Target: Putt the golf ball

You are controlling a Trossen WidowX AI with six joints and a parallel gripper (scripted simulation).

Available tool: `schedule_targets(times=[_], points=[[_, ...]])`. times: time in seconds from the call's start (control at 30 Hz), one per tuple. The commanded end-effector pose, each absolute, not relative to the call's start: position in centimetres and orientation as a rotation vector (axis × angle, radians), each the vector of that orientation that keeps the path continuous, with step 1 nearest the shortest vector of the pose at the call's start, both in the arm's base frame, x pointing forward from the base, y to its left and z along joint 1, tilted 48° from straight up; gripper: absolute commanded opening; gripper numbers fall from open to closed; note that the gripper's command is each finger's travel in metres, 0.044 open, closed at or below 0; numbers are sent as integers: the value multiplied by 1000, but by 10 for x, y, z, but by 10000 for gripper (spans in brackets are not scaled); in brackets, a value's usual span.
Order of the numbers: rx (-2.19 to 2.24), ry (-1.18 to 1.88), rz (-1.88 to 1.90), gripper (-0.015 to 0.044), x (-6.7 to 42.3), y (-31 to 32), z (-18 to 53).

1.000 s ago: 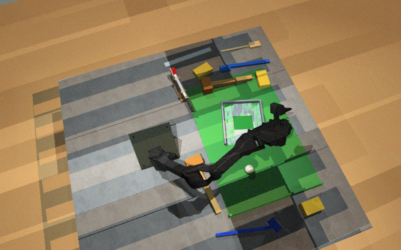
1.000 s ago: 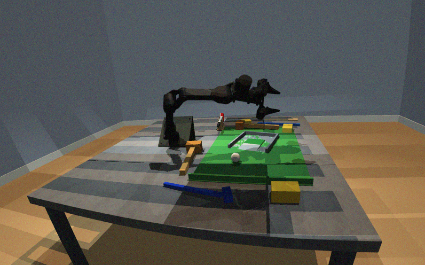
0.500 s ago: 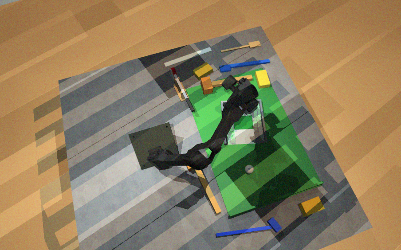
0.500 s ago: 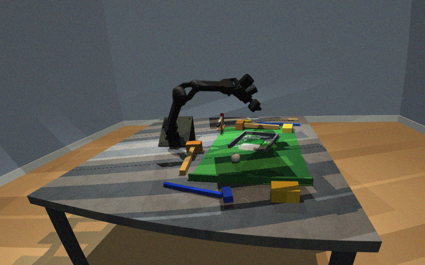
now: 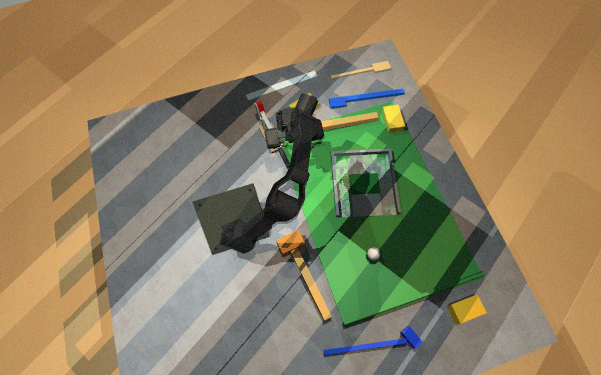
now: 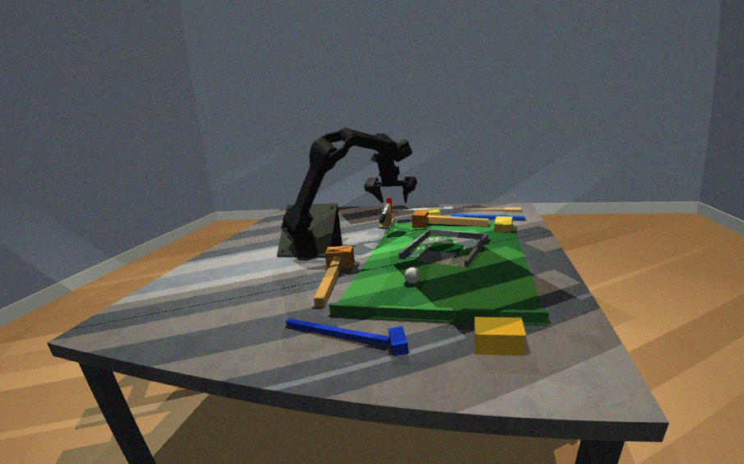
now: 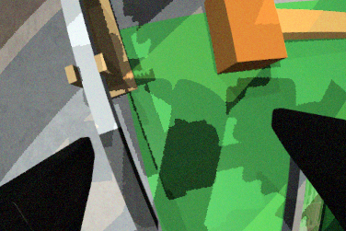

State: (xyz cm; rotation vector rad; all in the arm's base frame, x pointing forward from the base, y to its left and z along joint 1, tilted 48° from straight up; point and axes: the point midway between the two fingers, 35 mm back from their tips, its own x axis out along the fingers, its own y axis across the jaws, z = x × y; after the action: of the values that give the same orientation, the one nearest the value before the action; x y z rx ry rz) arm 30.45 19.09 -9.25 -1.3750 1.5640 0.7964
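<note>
Putter (image 7: 83,39) first: a slim pale shaft with a red head (image 5: 260,107), propped on a small tan wooden stand (image 7: 113,45) at the upper left of the wrist view, just off the green mat's (image 5: 401,260) edge. The head is cut off by the frame there, and in the exterior view it shows only as a tiny red tip (image 6: 388,201). The gripper (image 6: 390,187) hangs above it, fingers spread wide and holding nothing (both dark tips frame the wrist view's lower corners). The white golf ball (image 5: 373,253) sits on the flat mat, directly below the grey-walled ramp (image 5: 364,183) in the top view. Blocky orange mallet (image 7: 246,20) lies nearby on the streaked grey table (image 6: 219,345).
</note>
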Motion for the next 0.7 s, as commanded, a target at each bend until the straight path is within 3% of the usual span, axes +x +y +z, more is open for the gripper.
schedule_targets(times=[0.0, 0.67], points=[[-1547, 1667, 923, 440, 268, 184, -102], [-1557, 1673, 929, 440, 256, 152, -136]])
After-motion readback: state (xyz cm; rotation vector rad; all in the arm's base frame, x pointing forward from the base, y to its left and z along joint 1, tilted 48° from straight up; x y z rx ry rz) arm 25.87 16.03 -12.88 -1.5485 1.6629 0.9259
